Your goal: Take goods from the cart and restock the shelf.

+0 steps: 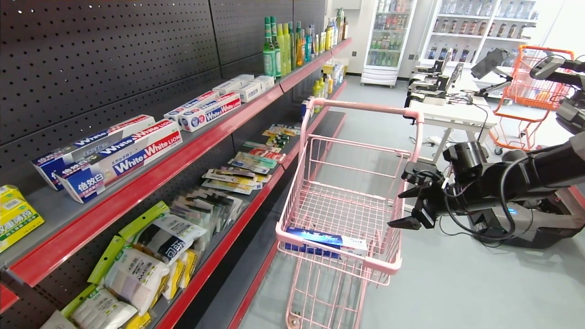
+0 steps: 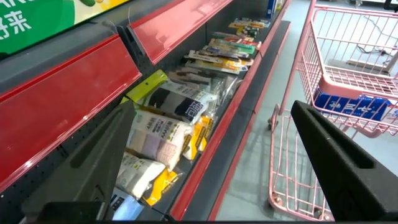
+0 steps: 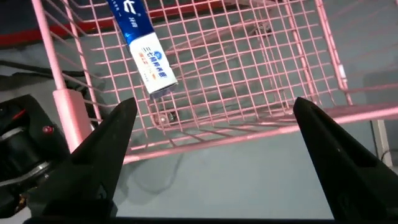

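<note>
Shelf (image 1: 183,160): a long rack with red edges and a black pegboard back, standing on the robot's left and running away from it. Its top shelf carries, from near to far, yellow packs (image 1: 13,214), long toothpaste cartons (image 1: 109,155) lying flat in pairs, a second pair of cartons (image 1: 205,109), small white boxes (image 1: 247,87) and upright green and yellow bottles (image 1: 276,45). The lower shelf (image 1: 228,235) holds bagged cloths (image 1: 137,269) with green header cards at the near end and flat packets (image 1: 237,176) laid in overlapping rows farther along.

Cart (image 1: 386,266): a pink wire cart just beside the rack, its handle at the far end. Its basket contains one toothpaste box (image 1: 327,242), blue and white, lying flat on the wire floor against the end wall opposite the handle. The wire floor behind it is bare.

Right gripper (image 1: 402,208): it hangs just beside the right-hand rim of the basket, about midway along. Its black fingers (image 3: 106,162) are spread wide and hold nothing, and its wrist view looks down through them into the basket at the box.

Left gripper (image 2: 211,106): it is held about level on the near side of the bagged cloths and the cart. Its fingers are also spread wide and empty, the bagged cloths showing on one side of them and the basket on the other.
</note>
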Robot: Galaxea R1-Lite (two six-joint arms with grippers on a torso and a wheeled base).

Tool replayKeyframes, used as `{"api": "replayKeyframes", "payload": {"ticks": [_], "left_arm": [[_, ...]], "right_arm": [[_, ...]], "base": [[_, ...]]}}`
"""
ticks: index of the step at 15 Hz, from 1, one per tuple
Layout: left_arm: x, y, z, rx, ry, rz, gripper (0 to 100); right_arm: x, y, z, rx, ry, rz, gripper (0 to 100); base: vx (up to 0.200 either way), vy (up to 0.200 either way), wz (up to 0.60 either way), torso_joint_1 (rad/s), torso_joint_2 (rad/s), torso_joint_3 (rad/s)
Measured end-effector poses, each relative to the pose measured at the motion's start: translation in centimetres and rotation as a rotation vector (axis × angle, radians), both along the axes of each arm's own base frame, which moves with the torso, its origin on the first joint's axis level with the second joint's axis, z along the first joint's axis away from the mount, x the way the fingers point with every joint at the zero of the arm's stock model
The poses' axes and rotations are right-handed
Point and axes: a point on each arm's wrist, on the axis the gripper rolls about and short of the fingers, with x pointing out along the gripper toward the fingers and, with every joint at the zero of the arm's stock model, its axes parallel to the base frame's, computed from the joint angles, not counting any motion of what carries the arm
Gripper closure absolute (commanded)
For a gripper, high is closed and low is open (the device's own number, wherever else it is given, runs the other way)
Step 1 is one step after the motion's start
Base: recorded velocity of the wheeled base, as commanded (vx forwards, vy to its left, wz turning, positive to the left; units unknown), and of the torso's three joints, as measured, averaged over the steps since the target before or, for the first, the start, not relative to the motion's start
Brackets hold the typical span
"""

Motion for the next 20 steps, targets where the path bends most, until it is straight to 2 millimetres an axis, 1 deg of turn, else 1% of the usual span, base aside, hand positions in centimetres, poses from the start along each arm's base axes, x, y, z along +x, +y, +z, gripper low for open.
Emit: {"api": "replayKeyframes", "payload": {"ticks": [3,7,11,14,18,20], "left_arm": [[0.0,0.0,0.0,0.0,0.0,0.0,0],[0.0,0.0,0.0,0.0,0.0,0.0,0],[0.0,0.0,0.0,0.0,-0.001,0.0,0],[0.0,0.0,0.0,0.0,-0.001,0.0,0],[0.0,0.0,0.0,0.0,0.0,0.0,0],[0.0,0.0,0.0,0.0,0.0,0.0,0]], "right_arm": [[1.5,0.2,-2.4,0.004,0.022,0.05,0],[3.6,1.8,-4.8,0.012,0.04,0.089,0],[4.3,3.2,-7.2,0.011,0.092,0.117,0],[4.7,3.5,-8.0,0.007,0.173,0.124,0],[5.8,4.0,-8.6,0.009,0.166,0.132,0],[6.0,5.0,-9.4,0.011,0.181,0.144,0]], "base": [[0.0,0.0,0.0,0.0,0.0,0.0],[0.0,0.0,0.0,0.0,0.0,0.0],[0.0,0.0,0.0,0.0,0.0,0.0],[0.0,0.0,0.0,0.0,0.0,0.0],[0.0,0.0,0.0,0.0,0.0,0.0],[0.0,0.0,0.0,0.0,0.0,0.0]]}}
